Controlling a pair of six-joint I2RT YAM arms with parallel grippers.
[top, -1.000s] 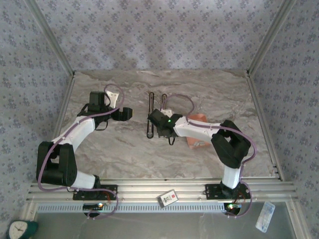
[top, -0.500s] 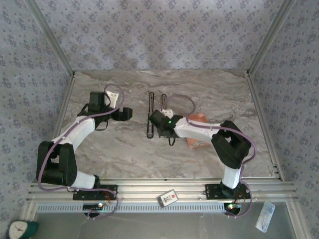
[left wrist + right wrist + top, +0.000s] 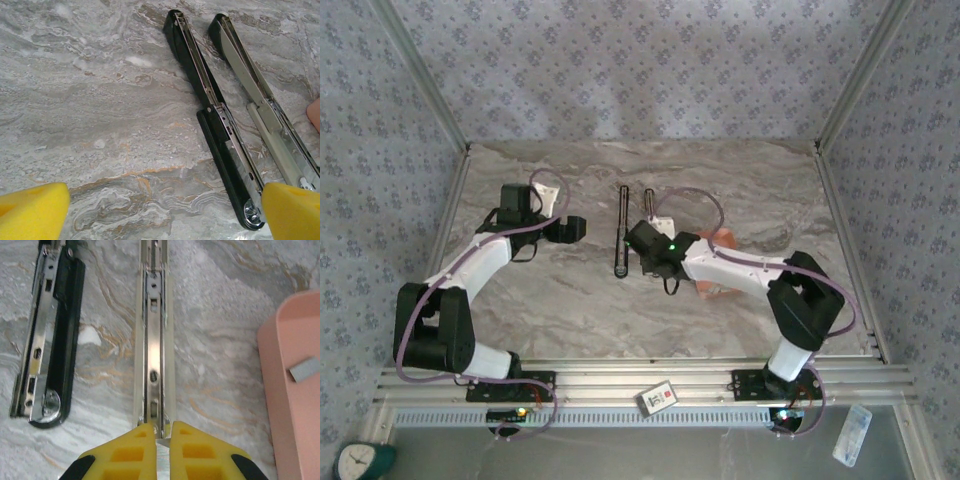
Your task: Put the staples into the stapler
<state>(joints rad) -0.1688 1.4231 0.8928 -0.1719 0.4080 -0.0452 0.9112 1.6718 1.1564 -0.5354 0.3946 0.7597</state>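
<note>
Though the pressed-together right fingers (image 3: 137, 452) hide most of it, a thin silvery staple strip (image 3: 162, 457) shows pinched between them, at the near end of the stapler (image 3: 154, 340) channel. Opened flat on the worktop (image 3: 550, 290), the stapler lies lengthwise away from the arms, its far ends cut off in the right wrist view. The left fingers (image 3: 32, 210) stand spread wide, both well to the left of the stapler.

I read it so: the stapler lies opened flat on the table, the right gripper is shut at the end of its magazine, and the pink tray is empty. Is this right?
Not quite. The pink tray is not empty: a small grey strip of staples lies in it, as the right wrist view shows. The rest stands.
</note>
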